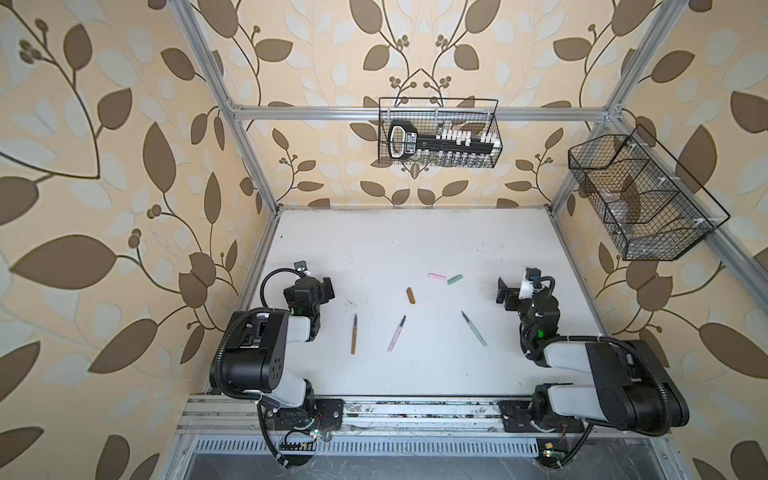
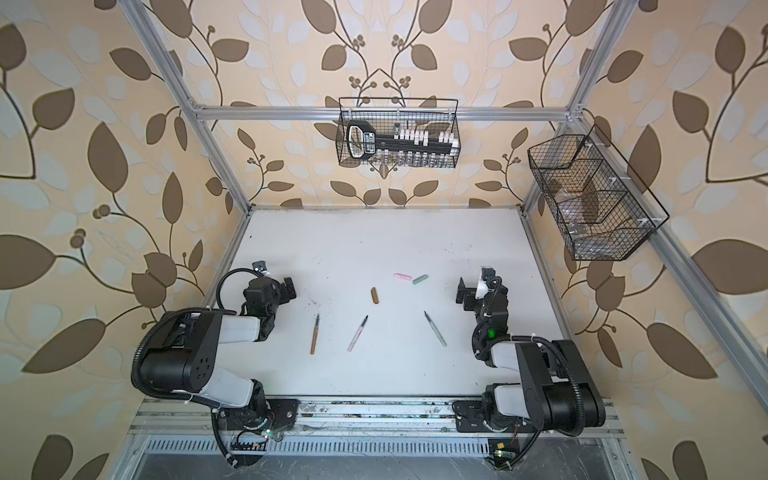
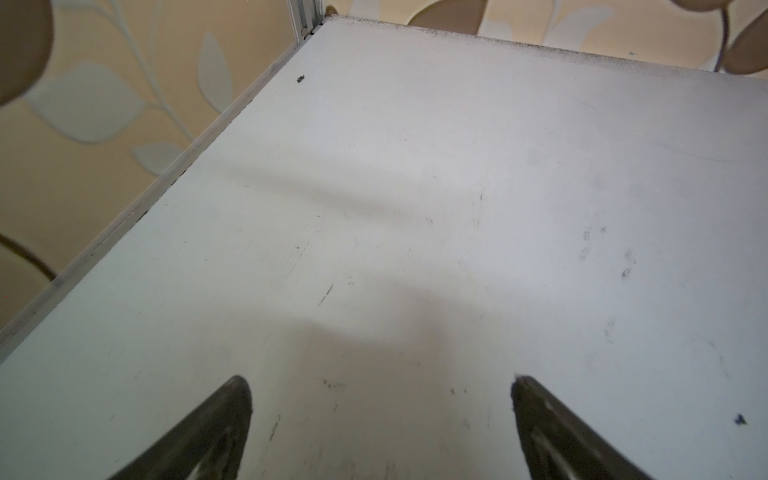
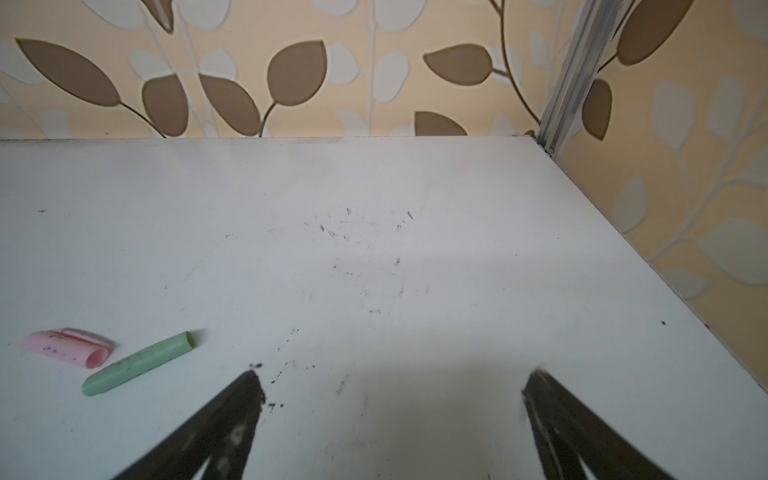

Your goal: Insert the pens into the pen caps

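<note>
As I watch remotely, the brown pen lies leftmost on the white table, the pink pen in the middle and the green pen to the right, all uncapped and well apart. Beyond them lies the brown cap. Farther back, the pink cap and green cap sit just beside each other. My left pincer and right pincer hover at either side, both spread wide and empty.
</note>
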Available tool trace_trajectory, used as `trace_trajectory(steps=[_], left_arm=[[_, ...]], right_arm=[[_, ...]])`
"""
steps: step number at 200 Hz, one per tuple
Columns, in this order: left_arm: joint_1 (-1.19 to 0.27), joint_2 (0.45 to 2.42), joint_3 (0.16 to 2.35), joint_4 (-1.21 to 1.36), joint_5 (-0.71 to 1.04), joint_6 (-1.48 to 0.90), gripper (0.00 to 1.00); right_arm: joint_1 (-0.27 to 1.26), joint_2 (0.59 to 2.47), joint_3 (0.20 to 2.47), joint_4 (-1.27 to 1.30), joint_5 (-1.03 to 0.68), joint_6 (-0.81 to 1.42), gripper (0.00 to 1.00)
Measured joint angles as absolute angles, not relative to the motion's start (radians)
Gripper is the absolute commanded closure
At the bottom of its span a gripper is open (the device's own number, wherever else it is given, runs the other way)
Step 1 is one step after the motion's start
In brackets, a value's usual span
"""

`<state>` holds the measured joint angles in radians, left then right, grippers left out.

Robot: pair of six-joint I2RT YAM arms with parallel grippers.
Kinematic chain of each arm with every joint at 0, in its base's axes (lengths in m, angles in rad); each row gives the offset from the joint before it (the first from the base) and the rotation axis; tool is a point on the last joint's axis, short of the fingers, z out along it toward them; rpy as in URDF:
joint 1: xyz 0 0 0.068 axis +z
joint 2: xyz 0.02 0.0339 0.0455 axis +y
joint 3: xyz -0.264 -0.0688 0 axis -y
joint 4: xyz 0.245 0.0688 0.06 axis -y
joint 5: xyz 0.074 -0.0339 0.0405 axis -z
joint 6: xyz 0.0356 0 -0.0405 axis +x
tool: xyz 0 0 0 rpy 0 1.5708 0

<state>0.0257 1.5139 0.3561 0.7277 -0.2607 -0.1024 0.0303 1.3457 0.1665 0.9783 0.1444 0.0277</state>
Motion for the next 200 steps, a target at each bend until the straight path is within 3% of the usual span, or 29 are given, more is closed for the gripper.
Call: trace_trajectory(steps=[200], left_arm=[[0.026,1.514,0.366,0.719,-0.239,-0.085,0.01]], right_arm=[[0.03,1.346,0.167,0.976,0.137,0.028,0.0]])
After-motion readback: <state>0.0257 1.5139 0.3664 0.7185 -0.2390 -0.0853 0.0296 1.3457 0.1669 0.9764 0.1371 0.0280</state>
